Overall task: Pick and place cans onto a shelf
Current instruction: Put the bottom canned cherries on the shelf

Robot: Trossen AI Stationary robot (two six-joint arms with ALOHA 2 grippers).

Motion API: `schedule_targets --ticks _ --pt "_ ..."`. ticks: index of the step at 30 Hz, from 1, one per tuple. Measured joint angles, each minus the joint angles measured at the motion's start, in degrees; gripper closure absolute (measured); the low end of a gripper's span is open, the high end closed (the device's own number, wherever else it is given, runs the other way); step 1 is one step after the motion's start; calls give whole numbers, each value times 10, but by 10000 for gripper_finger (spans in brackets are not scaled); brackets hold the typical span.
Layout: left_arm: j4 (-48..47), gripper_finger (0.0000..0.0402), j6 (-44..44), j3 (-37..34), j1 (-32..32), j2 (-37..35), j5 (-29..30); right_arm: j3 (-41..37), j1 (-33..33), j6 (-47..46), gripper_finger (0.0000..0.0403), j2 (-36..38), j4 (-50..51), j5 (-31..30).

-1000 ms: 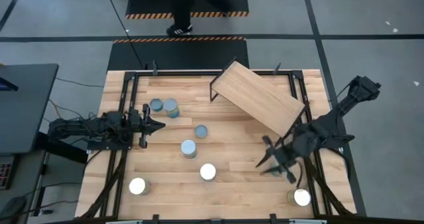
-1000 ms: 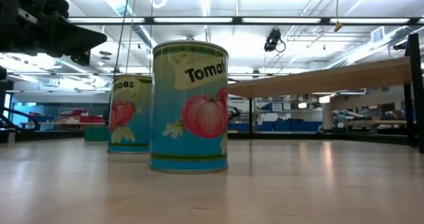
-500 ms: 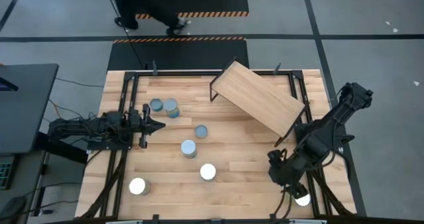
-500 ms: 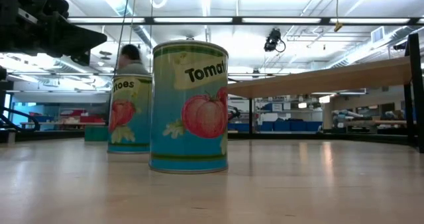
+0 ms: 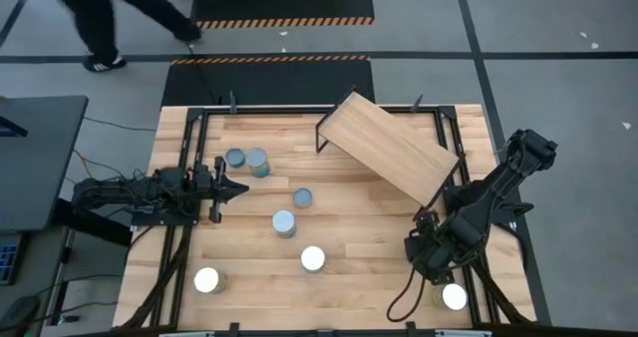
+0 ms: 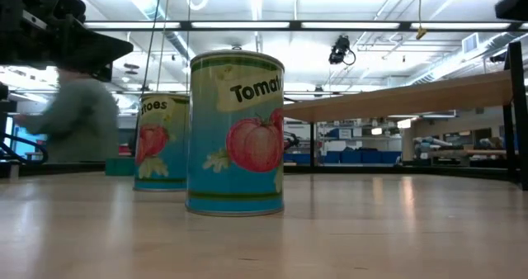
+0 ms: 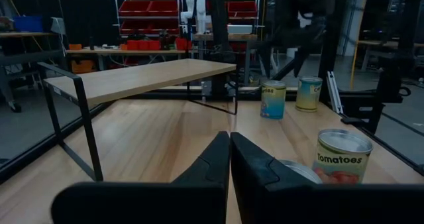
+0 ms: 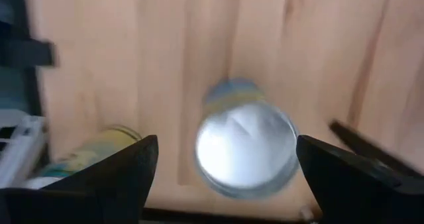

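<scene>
Wood surface (image 5: 349, 267): right pincer (image 8: 222, 177) spread above can inward of near-right one; left pincer (image 7: 229, 159) pressed together, idle at left.

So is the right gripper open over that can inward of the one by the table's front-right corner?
Open. In the right wrist view the right gripper has its fingers spread wide on either side of the upright can, touching nothing.

Seen from above, seven cans stand on the worktop (image 5: 339, 277): a touching pair (image 5: 248, 161) by the far left, three single ones at (image 5: 303, 197), (image 5: 284, 223) and (image 5: 313, 258), one (image 5: 207, 279) at the near left and one (image 5: 454, 296) at the near right (bright-topped). One shelf (image 5: 389, 148). Two arms. One person (image 5: 100, 8).
</scene>
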State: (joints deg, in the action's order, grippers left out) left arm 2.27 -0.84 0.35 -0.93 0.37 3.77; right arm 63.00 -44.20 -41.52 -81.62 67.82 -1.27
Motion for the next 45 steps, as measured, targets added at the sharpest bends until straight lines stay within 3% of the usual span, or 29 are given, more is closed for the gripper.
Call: schedule_targets --ticks 8,13,18,25,29,37,41,45 --pt "0 381 0 0 0 0 0 -48 -2 -40 36 5 -17 -7" --pt "0 381 0 0 0 0 0 -79 2 -39 36 1 -69 32" --pt "0 381 0 0 0 0 0 -86 6 -46 37 1 -73 15" --pt "0 381 0 0 0 0 0 -86 24 -45 81 2 -72 33" --pt "0 381 0 0 0 0 0 -77 41 -44 82 1 -66 69" --pt "0 381 0 0 0 0 0 73 128 -11 81 1 -51 83" --pt "0 381 0 0 0 0 0 178 187 15 81 1 -8 51" --pt "0 381 0 0 0 0 0 276 250 45 80 1 100 -9"
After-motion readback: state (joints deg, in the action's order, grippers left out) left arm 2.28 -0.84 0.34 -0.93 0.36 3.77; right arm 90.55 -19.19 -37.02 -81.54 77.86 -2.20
